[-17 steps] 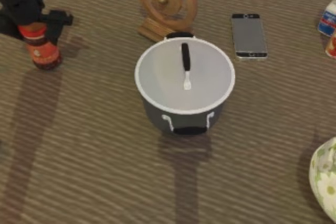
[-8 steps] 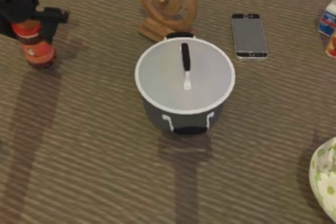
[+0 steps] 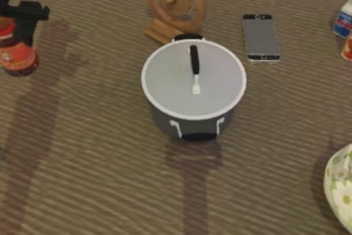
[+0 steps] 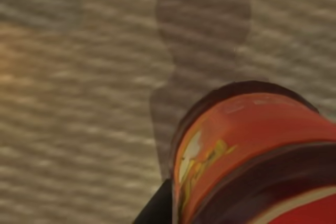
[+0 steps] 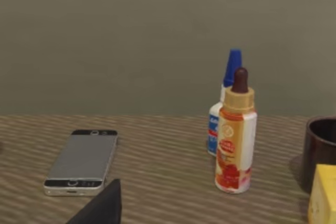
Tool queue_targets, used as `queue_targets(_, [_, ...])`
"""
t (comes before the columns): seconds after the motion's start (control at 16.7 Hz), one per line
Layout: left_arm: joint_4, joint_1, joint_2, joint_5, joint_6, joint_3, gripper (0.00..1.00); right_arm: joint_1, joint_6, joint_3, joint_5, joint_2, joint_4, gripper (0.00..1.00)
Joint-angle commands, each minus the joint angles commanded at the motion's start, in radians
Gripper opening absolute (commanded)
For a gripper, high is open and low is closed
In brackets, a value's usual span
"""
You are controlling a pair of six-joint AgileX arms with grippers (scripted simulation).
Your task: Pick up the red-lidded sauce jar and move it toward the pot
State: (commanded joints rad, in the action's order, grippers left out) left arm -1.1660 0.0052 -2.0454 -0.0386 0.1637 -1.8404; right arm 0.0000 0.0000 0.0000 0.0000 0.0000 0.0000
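The red-lidded sauce jar point(image 3: 16, 53) hangs above the table at the far left edge of the top view, with my left gripper point(image 3: 22, 15) shut on its upper part. Its shadow lies apart from it on the cloth. In the left wrist view the jar point(image 4: 252, 150) fills the lower right of the frame, with one dark finger point(image 4: 157, 205) against its side. The pot point(image 3: 192, 81), dark grey with a white-rimmed lid and black handle, stands at the table's middle, well right of the jar. My right gripper is out of the top view; only a dark part of it point(image 5: 102, 208) shows in its wrist view.
A wooden wheel ornament point(image 3: 173, 1) stands behind the pot. A phone point(image 3: 260, 37) lies to the pot's back right. A white bottle with blue label point(image 3: 345, 17) and an orange dropper bottle point(image 5: 236, 140) stand at the right edge. A green-flowered bowl point(image 3: 341, 185) sits front right.
My left gripper has carried the jar up off the table and to the left, away from the pot. The jar's shadow has spread apart from it.
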Motion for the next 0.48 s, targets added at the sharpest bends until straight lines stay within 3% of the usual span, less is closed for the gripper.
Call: queue_targets(0.48, [0.017,-0.03,0.008,0.009,-0.036,0.024,0.0,0.0,0.0,0.0,0.0,0.0,0.0,1.0])
